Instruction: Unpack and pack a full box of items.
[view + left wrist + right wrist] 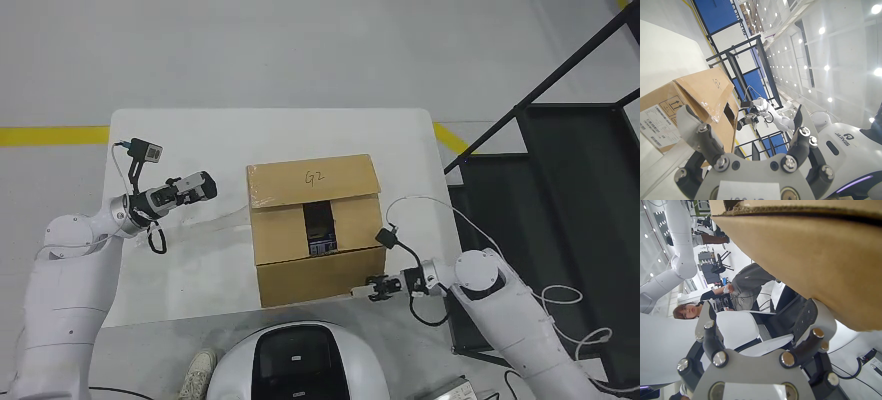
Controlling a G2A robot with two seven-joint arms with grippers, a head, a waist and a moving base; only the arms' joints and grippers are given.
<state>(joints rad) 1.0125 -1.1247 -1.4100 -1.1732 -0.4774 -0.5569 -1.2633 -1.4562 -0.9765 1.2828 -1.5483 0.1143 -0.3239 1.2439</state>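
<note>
Grey shop floor with a yellow line (50, 134) running off on the left, and a white table (200, 140) set on it. Going left to right: the left gripper (208, 186) hangs over the bare left part of the table, well apart from the box. Its fingers are spread wide with nothing in them. It's aimed roughly toward the box's left wall, and nothing sits between the two.

Next is the cardboard box (280, 235), about mid-table and a bit to the right, squared up to the table edges give or take a small twist. The opening faces up. The left flap (315, 180) and right flap (318, 272) are both folded in and don't meet. That leaves a gap (321, 228) running front-to-back between them, with something dark packed inside, can't tell what. From above the box looks close to square, so I honestly can't call a long axis. The left wrist view shows a shipping label (657, 121) on the left wall and crinkled clear tape (710, 110) at a flap edge.

Then the right gripper (378, 287) is low at the box's near right corner, by the table's front edge. Its fingers (806, 317) are apart and holding nothing. One pad sits right up against the cardboard, touching or a hair off, can't say. A white cable (430, 205) loops over the table just right of the box. Past the table's right edge stands a black metal frame (540, 130).
</note>
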